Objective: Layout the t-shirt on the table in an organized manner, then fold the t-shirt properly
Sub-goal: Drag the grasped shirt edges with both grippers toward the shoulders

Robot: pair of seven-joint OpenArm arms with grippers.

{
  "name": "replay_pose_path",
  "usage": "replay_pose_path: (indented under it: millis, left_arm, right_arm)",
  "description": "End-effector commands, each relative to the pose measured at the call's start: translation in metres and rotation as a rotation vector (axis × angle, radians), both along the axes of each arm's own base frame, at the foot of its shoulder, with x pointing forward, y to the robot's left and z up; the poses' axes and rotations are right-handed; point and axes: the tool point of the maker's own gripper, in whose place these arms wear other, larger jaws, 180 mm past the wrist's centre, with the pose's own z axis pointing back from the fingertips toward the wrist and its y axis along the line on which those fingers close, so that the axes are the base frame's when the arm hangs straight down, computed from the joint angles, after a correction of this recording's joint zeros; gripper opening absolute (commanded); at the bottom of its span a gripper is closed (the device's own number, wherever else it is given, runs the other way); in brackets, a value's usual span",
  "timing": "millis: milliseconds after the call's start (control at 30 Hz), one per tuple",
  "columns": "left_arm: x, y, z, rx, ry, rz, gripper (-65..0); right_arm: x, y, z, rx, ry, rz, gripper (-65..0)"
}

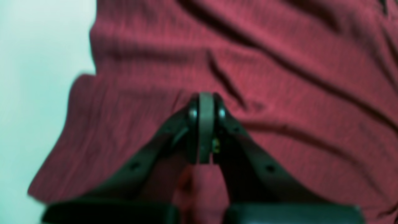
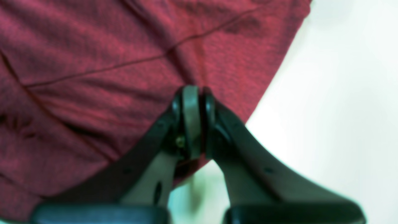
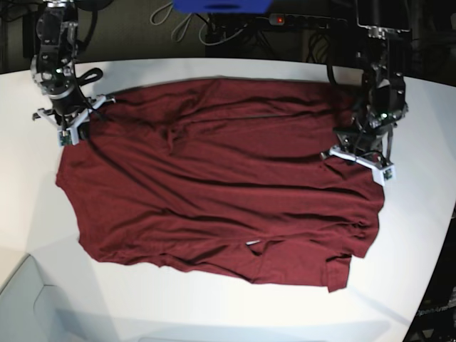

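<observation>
The dark maroon t-shirt [image 3: 214, 178] lies spread and creased on the white table [image 3: 35, 214]. In the base view my right gripper [image 3: 73, 127] sits at the shirt's far left corner. My left gripper [image 3: 354, 152] sits on its far right edge. The left wrist view shows the left gripper [image 1: 205, 96] with jaws pressed together, maroon cloth [image 1: 279, 77] under its fingers. Seen from the right wrist, the right gripper [image 2: 191, 90] is also shut. It is pinched on the shirt's edge [image 2: 124, 77], and bare table [image 2: 342, 109] shows to its right.
Cables and dark equipment [image 3: 285, 21] run along the table's far edge. The table's curved edge [image 3: 442, 235] drops away at the right. Bare white surface lies in front of the shirt's hem [image 3: 214, 306] and to its left.
</observation>
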Motion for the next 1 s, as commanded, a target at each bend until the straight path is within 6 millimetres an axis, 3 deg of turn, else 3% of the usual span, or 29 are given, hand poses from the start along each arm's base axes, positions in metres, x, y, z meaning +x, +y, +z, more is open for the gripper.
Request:
replay_pose_path:
  millis: [0, 200, 367, 667, 967]
  left_arm:
    - [0.006, 0.009, 0.016, 0.020, -0.055, 0.012, -64.6]
    - [-0.021, 0.044, 0.011, 0.021, -0.031, 0.130, -64.6]
    - [-0.037, 0.055, -0.005, 0.030, 0.021, 0.156, -64.6]
    - [-0.066, 0.063, -0.042, 0.032, 0.138, 0.179, -64.6]
    - [-0.075, 0.072, -0.037, 0.068, 0.144, 0.166, -64.6]
  right_arm:
    - [0.005, -0.003, 0.014, -0.018, -0.043, 0.006, -63.6]
    - [0.010, 0.019, 0.046, -0.005, -0.134, 0.030, -63.6]
    - [0.011, 0.033, 0.066, 0.009, -0.188, 0.038, -63.5]
    - [-0.001, 0.038, 0.055, 0.022, -0.155, 0.040, -63.5]
    - [-0.012, 0.042, 0.047, 0.036, -0.127, 0.032, -63.5]
